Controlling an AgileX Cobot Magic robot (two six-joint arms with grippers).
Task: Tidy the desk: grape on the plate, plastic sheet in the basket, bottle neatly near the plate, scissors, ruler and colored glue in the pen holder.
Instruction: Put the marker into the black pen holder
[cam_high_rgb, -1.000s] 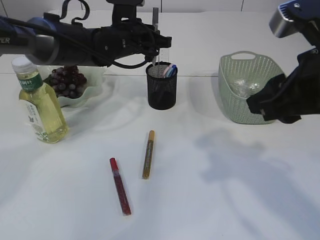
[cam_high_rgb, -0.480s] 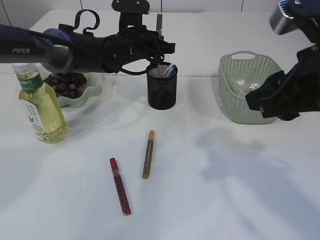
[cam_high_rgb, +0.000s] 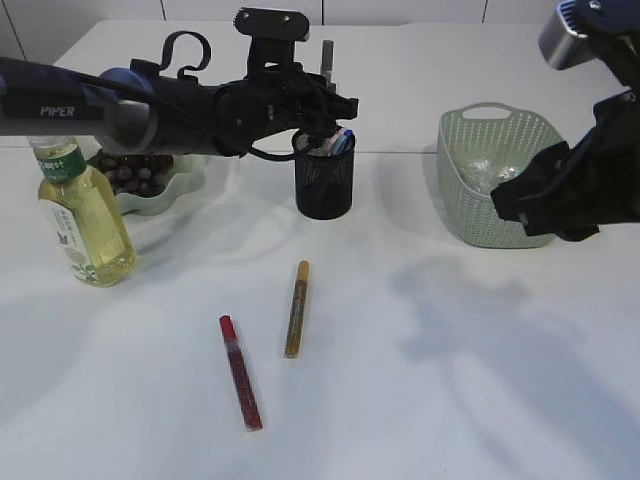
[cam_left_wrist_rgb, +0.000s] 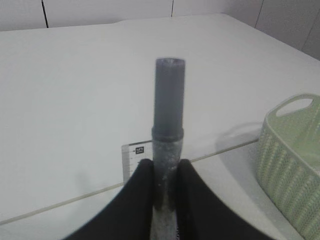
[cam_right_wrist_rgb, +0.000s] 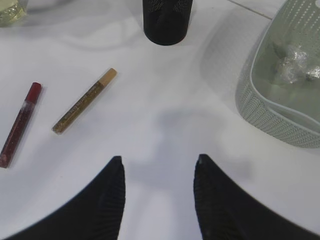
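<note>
Left wrist view: a grey glue stick (cam_left_wrist_rgb: 168, 150) stands upright, pinched in the left gripper (cam_left_wrist_rgb: 165, 186) above the pen holder (cam_high_rgb: 324, 172). Gold (cam_high_rgb: 297, 308) and red (cam_high_rgb: 240, 372) sticks lie on the table. The right gripper (cam_right_wrist_rgb: 159, 165) hangs empty, fingers apart.

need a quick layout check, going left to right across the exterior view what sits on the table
bottle → plate of grapes → red glue pen → gold glue pen → pen holder → basket
</note>
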